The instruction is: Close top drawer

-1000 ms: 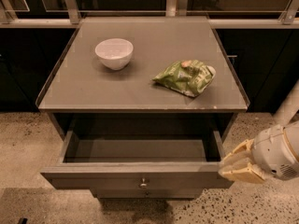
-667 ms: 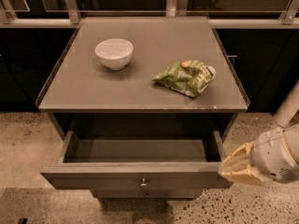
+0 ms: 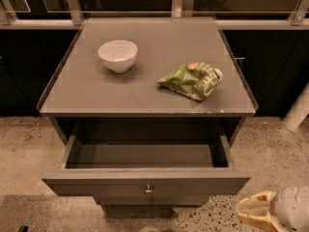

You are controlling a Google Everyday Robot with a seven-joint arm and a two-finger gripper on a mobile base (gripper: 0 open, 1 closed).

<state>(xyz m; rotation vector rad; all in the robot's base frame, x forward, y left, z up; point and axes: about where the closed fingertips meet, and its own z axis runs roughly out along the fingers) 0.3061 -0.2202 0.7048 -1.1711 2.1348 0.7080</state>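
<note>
Table (image 3: 145, 91): front edge overhangs the drawer cavity.
Top drawer (image 3: 96, 183): pulled well out below the table, floor (image 3: 29, 149) free before it.
Gripper (image 3: 248, 211): low right, near the drawer's front corner, not touching; it is shut.

Jaws front-right of the top drawer (image 3: 145, 179)

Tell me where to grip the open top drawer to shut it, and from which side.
Press the flat front of the top drawer at its central knob, from the front: it stands pulled straight out, so a centred push should slide evenly. The gripper is below its right corner.
</note>
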